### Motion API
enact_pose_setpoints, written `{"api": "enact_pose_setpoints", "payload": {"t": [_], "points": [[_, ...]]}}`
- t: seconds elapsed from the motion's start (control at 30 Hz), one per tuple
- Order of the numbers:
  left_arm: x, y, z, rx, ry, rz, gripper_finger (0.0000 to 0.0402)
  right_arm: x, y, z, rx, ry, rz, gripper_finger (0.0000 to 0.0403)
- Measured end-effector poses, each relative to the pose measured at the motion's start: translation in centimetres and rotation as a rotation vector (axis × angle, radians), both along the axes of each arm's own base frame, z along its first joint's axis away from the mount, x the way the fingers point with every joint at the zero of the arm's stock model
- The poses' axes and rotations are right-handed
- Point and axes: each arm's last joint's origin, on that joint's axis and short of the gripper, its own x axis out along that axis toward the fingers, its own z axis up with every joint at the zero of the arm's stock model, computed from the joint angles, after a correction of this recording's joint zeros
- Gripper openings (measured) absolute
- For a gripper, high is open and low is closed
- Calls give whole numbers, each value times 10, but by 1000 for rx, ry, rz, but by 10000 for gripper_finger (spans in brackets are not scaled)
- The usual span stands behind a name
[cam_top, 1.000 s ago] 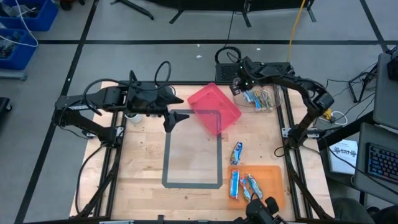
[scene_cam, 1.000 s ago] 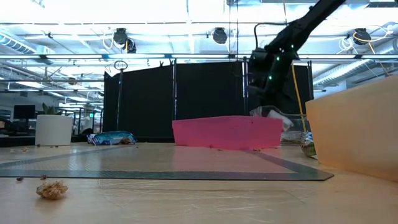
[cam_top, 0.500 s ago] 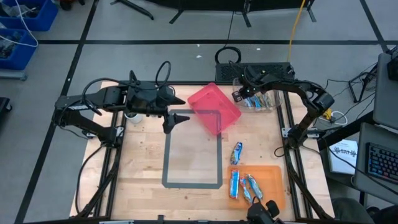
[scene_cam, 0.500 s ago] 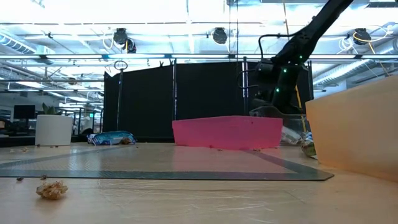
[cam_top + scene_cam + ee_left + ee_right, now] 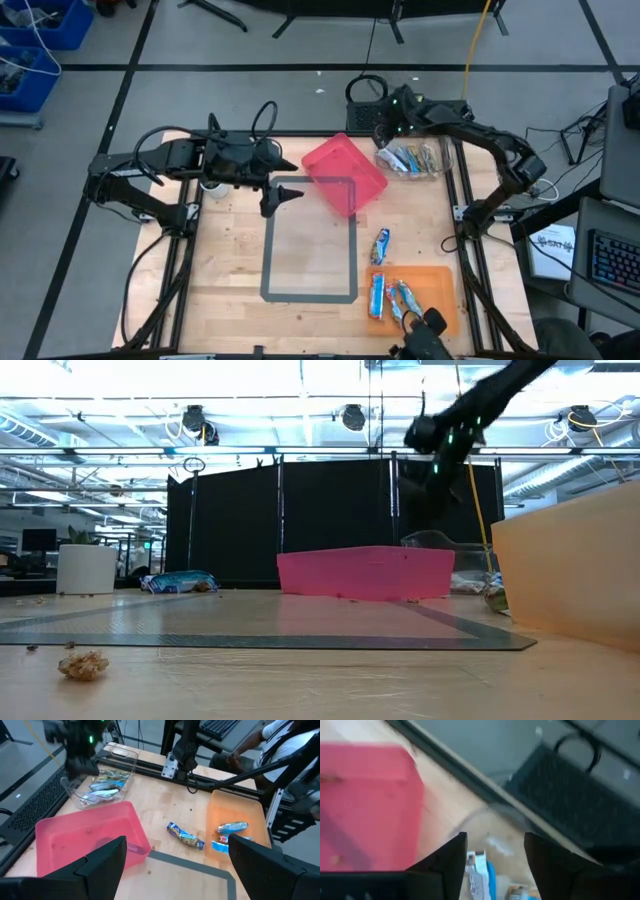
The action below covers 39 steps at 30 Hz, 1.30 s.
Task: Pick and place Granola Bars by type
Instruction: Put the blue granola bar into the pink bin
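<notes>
Several granola bars in blue and silver wrappers lie in a clear container at the far right of the table. My right gripper hangs above that container's far-left corner, open and empty; between its fingers the right wrist view shows a blue bar lying below. One bar lies flat on the wood. Three more lie in the orange tray. My left gripper waits open over the table's far left, near the pink bin.
A grey tape rectangle marks the table's middle. The pink bin overlaps the rectangle's far right corner. A white cup stands at the far left. In the low view a blue wrapped bar lies beside the cup and a crumb near the front.
My right gripper dipped toward the clear container, then rose well above it and drew a little toward the table's far edge. The bars, the bins and my left arm have stayed where they were.
</notes>
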Motion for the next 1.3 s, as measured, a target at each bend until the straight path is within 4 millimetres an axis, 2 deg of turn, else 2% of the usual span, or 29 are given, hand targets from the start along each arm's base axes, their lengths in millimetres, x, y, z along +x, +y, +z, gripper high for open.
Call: {"api": "enact_pose_setpoints", "payload": {"t": [0.1, 0.27, 0.37, 0.5, 0.8, 1.07, 1.3], "points": [[0, 0, 0, 8, 1, -5, 349, 3, 10, 36, -84, -56, 152, 202], [0, 0, 0, 28, 4, -14, 349, 3, 46, 85, -238, -85, 432, 207], [0, 1, 0, 30, 3, -14, 349, 0, 69, 104, -322, -93, 573, 208], [0, 2, 0, 30, 4, -10, 349, -3, 97, 117, -340, -137, 752, 208], [0, 2, 0, 29, 4, -9, 349, 5, 142, 111, -245, -171, 1156, 208], [0, 2, -1, 7, 9, 3, 349, 21, 171, 99, -207, -158, 1410, 208], [-1, 2, -3, 2, 30, 36, 349, 23, 199, 68, -139, -96, 1562, 208]]}}
